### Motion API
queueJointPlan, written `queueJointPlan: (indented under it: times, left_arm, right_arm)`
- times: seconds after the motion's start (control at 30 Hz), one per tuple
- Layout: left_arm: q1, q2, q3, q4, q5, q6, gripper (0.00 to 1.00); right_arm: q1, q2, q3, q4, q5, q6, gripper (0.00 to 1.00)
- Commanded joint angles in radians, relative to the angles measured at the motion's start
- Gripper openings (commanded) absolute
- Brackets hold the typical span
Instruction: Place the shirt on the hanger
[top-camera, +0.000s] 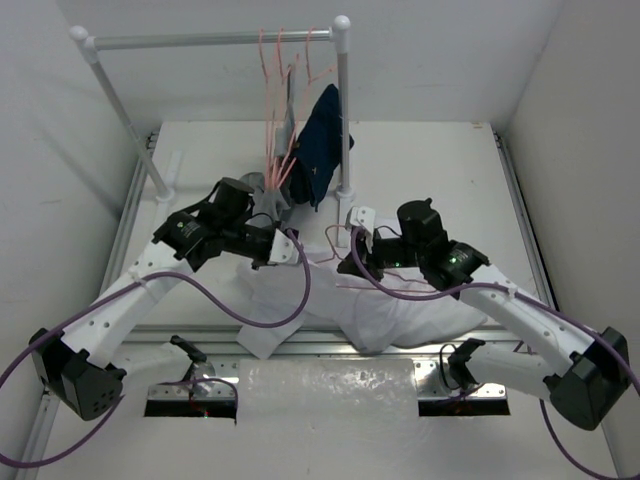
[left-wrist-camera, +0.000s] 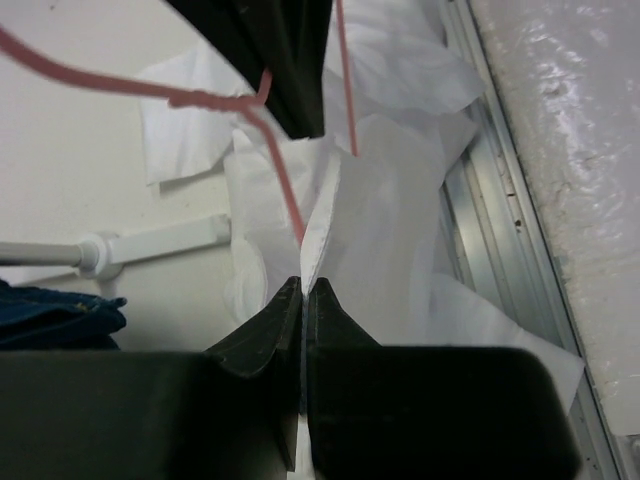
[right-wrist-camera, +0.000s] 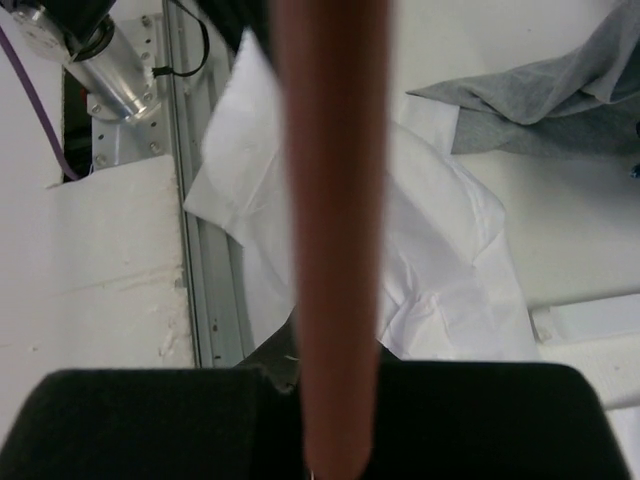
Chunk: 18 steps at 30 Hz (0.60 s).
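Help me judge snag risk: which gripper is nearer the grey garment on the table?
Left. The left gripper, shut on the shirt, is just near-side of the grey garment; the right gripper, holding the hanger, is farther off to its right.

In the right wrist view the hanger (right-wrist-camera: 330, 200) was a blurred bar, cut off above, hiding part of the shirt (right-wrist-camera: 450, 240).
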Motion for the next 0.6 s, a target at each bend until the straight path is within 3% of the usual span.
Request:
queueJointPlan:
  times: [0.0,0.2,0.33,0.43,0.47,0.53,0.57]
  left_arm:
    - [-0.019,-0.022,0.038,-0.031,0.113,0.024,0.0]
    - [-0.047,-0.019,0.027,-0.028,0.121,0.001,0.0]
    - [-0.101,-0.017,0.021,-0.019,0.116,-0.044,0.0]
    - [-0.187,-0.019,-0.034,0.018,-0.009,-0.092,0.03]
    - [-0.223,-0.019,-0.051,0.026,-0.032,-0.097,0.15]
    - [-0.237,-0.019,-0.077,0.009,-0.061,-0.095,0.31]
    - [-0.237,-0.022,-0.078,0.004,-0.068,-0.097,0.47]
  right_arm:
    - [-0.001,0.009,-0.03,0.212,-0.025,0.056,0.0]
    - [0.0,0.066,-0.051,0.375,-0.068,0.103,0.0]
    - [0.035,0.103,-0.09,0.45,0.013,0.117,0.0]
    - [0.071,0.112,-0.139,0.525,0.097,0.148,0.0]
    - [0.072,0.109,-0.174,0.582,0.105,0.156,0.0]
    - [0.072,0.103,-0.208,0.633,0.119,0.175,0.0]
    - [0.072,0.103,-0.235,0.666,0.117,0.177,0.0]
